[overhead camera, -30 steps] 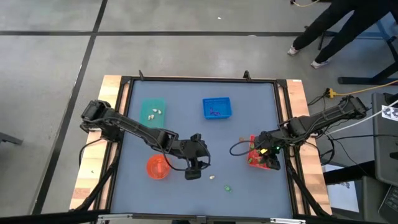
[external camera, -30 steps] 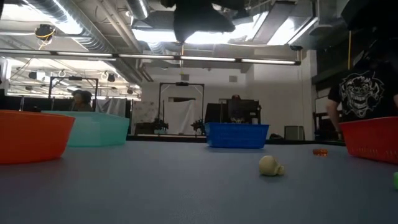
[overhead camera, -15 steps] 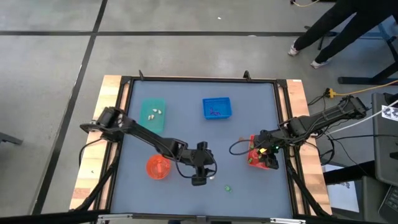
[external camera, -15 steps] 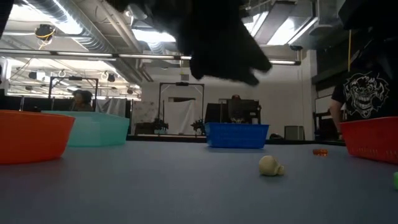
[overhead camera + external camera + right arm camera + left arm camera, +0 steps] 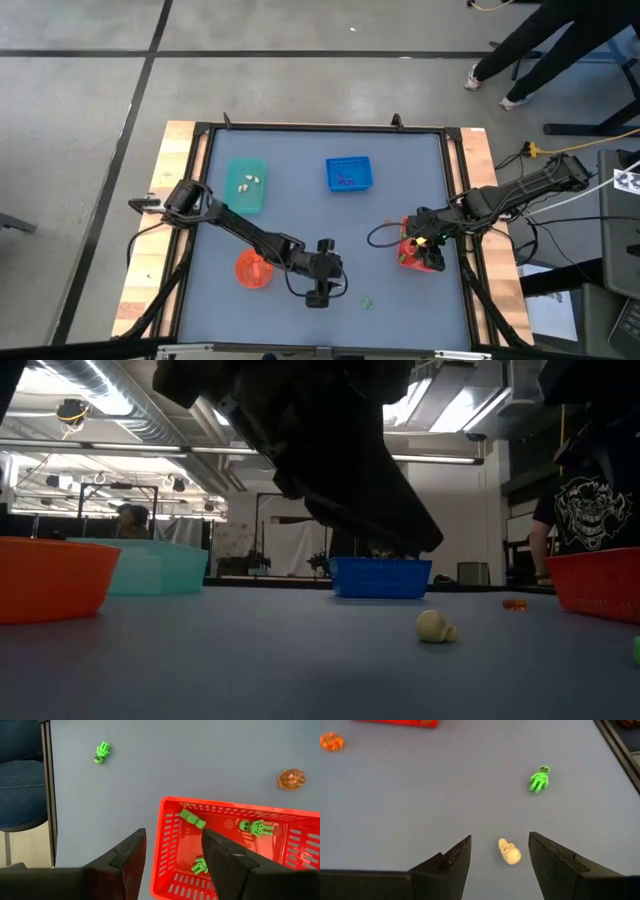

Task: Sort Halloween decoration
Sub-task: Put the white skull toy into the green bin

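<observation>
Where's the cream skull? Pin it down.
On the bare table, between the open left gripper's fingers in the left wrist view: cream skull, near the green figure.

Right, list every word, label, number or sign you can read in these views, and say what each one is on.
No readable text in any view.
Person's black shirt in the low view: a pale printed graphic, no letters legible.
Black-and-white tag at the high view's right edge: a pattern, not words.
Red tray, blue tray, teal tray and orange bowl: no labels visible.

Three trays [image 5: 348,173], one bowl [image 5: 252,270]
</observation>
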Robot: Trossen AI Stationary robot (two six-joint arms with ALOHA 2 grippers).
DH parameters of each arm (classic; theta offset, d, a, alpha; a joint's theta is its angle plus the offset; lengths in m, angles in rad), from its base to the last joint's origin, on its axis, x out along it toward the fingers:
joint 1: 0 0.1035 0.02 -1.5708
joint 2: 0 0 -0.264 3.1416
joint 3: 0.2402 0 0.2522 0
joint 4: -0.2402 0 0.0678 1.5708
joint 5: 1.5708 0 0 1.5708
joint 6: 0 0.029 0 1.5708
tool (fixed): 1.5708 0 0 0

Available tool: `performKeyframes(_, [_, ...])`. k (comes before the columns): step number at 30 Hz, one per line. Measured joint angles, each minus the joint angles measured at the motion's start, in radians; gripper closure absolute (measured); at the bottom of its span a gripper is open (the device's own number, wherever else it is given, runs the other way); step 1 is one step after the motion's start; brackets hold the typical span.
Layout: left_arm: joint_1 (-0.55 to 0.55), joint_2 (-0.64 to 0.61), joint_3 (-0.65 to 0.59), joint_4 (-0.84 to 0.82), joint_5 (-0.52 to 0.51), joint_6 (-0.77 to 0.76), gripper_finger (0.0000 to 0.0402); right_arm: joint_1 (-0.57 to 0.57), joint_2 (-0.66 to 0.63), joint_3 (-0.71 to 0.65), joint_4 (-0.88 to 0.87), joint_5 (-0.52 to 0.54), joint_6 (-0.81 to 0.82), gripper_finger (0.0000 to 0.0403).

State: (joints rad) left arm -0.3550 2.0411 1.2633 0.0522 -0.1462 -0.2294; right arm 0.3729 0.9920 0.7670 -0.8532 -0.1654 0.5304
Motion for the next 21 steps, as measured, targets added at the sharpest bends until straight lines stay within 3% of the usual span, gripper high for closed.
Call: performKeyframes(21, [-0.047,0.017,0.0,0.085,-0.115,0.021,0.0219,0.0,0.0,0.0,0.0,0.0,0.0,0.0212])
